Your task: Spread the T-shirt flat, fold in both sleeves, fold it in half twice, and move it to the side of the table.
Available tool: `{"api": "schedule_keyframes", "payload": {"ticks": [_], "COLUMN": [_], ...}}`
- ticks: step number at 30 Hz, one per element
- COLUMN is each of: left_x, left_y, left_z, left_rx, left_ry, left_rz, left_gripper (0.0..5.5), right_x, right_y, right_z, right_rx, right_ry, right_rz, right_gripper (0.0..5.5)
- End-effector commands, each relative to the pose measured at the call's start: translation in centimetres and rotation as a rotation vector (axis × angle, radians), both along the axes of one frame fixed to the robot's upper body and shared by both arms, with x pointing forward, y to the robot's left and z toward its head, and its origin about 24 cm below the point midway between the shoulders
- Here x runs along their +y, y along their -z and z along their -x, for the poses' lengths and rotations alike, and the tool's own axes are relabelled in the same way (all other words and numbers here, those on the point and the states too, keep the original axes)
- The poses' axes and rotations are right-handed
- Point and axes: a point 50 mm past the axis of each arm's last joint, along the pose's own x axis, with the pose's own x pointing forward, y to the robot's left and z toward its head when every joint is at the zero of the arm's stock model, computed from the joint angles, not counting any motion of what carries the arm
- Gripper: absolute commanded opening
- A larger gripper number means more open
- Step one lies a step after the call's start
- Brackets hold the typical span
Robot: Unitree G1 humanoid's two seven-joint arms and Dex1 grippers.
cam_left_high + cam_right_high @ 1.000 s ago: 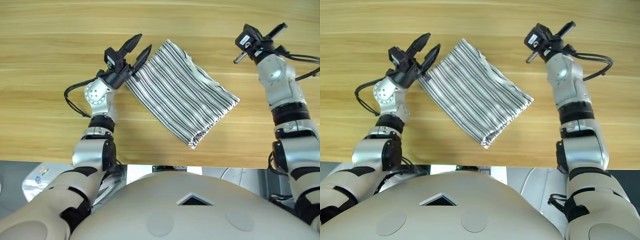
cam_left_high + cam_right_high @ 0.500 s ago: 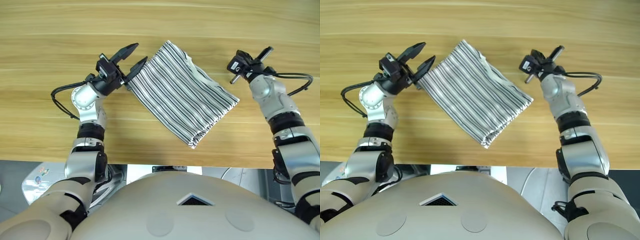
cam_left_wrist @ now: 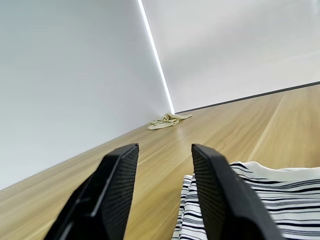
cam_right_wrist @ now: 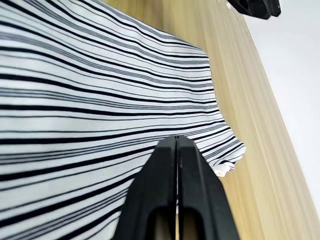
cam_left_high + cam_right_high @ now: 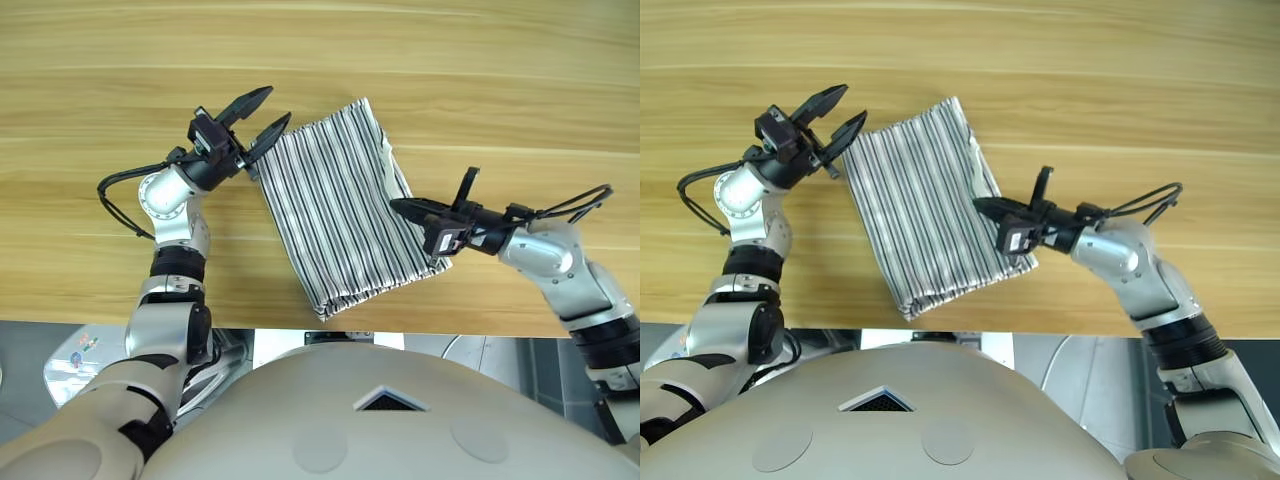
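The folded striped T-shirt (image 5: 340, 210) is shown lying on the wooden table (image 5: 100, 60), in the nearer half, between the two arms. Its near-left corner is seen close to the table's front edge, where little room is left. Wide bare wood is available beyond the shirt and on both sides.

The long axis is laid from far to near, with the near end leaning toward the robot's right; the stripes are run along this axis. A pale hem is exposed on the right edge near the far corner.

The left gripper (image 5: 272, 108) is held just beside the far-left corner, its fingers (image 3: 116, 185) spread apart with nothing between them. The right gripper (image 5: 398, 207) is laid over the right edge of the shirt, its fingers (image 4: 165, 190) pressed together. Whether the tip is touching the cloth cannot be told.

In the left wrist view, a small pale crumpled thing (image 3: 167, 120) is seen far off where the table meets the wall; its kind cannot be made out.
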Motion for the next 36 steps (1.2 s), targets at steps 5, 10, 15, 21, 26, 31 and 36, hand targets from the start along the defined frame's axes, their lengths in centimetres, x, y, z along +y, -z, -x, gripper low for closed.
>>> {"api": "schedule_keyframes", "payload": {"ticks": [5,10,15,21,26,31,36], "left_x": [0.5,0.1,-0.3,-0.7,-1.3,-2.0,-2.0], "left_y": [-0.5,-0.5,-0.4,-0.3,-0.4,-0.3,-0.2], "left_z": [-0.6,-0.7,-0.7,-0.7,-0.9,-0.7,-0.5], "left_rx": [-0.017,-0.016,-0.016,-0.016,-0.018,-0.021,-0.020], "left_ry": [-0.016,-0.009,0.002,0.004,0.016,0.040,0.032], "left_rz": [-0.005,-0.004,-0.002,0.007,0.015,0.022,0.032], "left_gripper": [1.99,1.99,1.99,1.99,1.99,1.99,1.99], "right_x": [1.2,7.5,11.0,11.3,10.0,9.0,9.5], "right_y": [-2.1,-2.9,-1.2,1.9,6.3,7.5,6.5], "right_z": [-2.6,-4.4,-7.0,-8.0,-6.7,-6.2,-9.3], "right_rx": [-0.071,-0.097,-0.091,0.004,0.161,0.217,0.208], "right_ry": [0.074,-0.055,-0.060,-0.031,-0.055,-0.012,0.261], "right_rz": [-0.096,-0.111,-0.009,0.055,0.164,0.135,-0.034], "right_gripper": [0.02,0.02,0.02,0.02,0.02,0.02,0.02]}}
